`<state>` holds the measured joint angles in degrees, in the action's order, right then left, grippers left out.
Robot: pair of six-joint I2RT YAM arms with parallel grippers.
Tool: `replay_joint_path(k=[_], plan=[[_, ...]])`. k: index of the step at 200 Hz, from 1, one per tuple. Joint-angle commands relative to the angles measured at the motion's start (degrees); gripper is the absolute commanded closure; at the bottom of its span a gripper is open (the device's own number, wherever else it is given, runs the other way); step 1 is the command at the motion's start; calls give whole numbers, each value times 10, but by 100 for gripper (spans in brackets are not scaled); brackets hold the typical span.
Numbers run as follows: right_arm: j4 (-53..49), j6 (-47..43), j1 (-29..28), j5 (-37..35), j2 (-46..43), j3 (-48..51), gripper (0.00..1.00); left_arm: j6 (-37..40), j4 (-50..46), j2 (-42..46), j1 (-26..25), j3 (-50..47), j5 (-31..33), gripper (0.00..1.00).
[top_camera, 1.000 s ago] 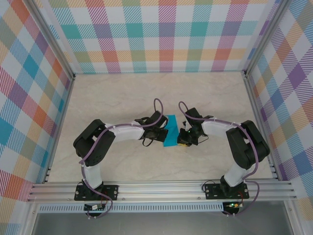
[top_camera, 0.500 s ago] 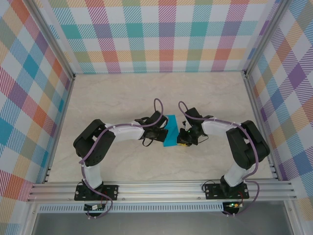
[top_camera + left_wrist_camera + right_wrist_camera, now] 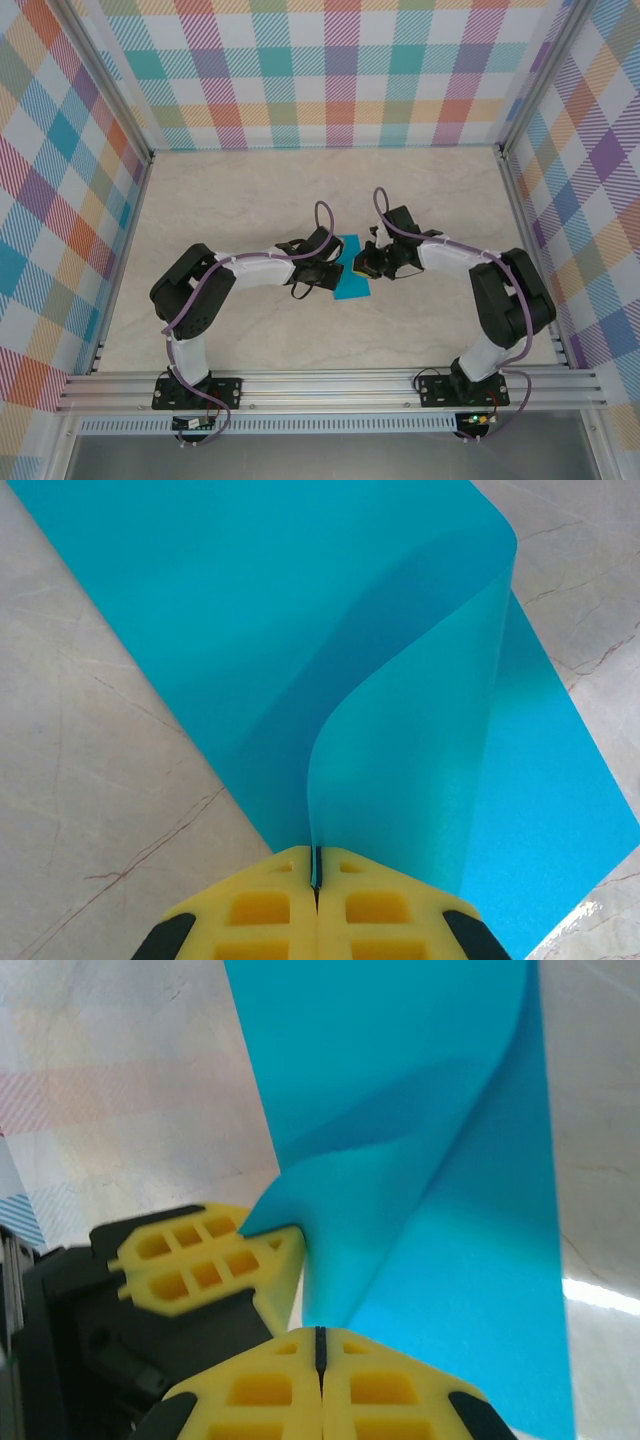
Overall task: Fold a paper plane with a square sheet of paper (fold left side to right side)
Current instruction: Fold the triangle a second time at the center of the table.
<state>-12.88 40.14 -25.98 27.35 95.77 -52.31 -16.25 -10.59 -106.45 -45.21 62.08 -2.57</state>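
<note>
square sheet of paper (image 3: 350,287) mid-table: thin, light, floppy, creases easily; left gripper (image 3: 316,865) clamps its lifted 9 o'clock edge, right gripper (image 3: 320,1338) closed but empty, above the paper; hold by edges

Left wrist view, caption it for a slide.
Left gripper pinches the blue paper by its edge, curling it up off the marble table.

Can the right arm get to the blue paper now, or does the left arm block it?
Very likely yes. The right gripper is shut at the lifted flap of the paper but holds nothing. The left gripper holds the flap beside it, not blocking.
</note>
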Motion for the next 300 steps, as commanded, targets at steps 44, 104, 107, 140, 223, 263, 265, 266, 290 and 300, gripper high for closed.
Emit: replay_joint_path(k=[44,104,107,140,223,263,265,266,290,300], plan=[[27,8,-11,17,70,-56,95,11,-18,-11,7,9,-12,100],[-3,-23,-12,-9,98,-61,95,12,-20,-13,8,10,-12,100],[-4,-25,-12,-11,99,-62,95,12,-20,-13,8,11,-12,100],[-9,-31,-12,-21,104,-60,95,12,-21,-12,8,11,-9,100],[-34,-49,-12,-53,115,-55,95,15,-25,-16,8,17,-8,100],[-39,-54,-12,-64,117,-41,94,14,-27,8,8,16,-7,95],[-39,-54,-11,-65,118,-41,95,13,-27,11,8,16,-7,94],[-39,-54,-12,-65,118,-40,95,12,-27,12,8,16,-6,94],[-34,-53,-11,-66,121,-32,94,8,-31,50,8,14,-12,80],[-33,-53,-12,-65,123,-31,95,5,-30,68,9,10,-18,74]])
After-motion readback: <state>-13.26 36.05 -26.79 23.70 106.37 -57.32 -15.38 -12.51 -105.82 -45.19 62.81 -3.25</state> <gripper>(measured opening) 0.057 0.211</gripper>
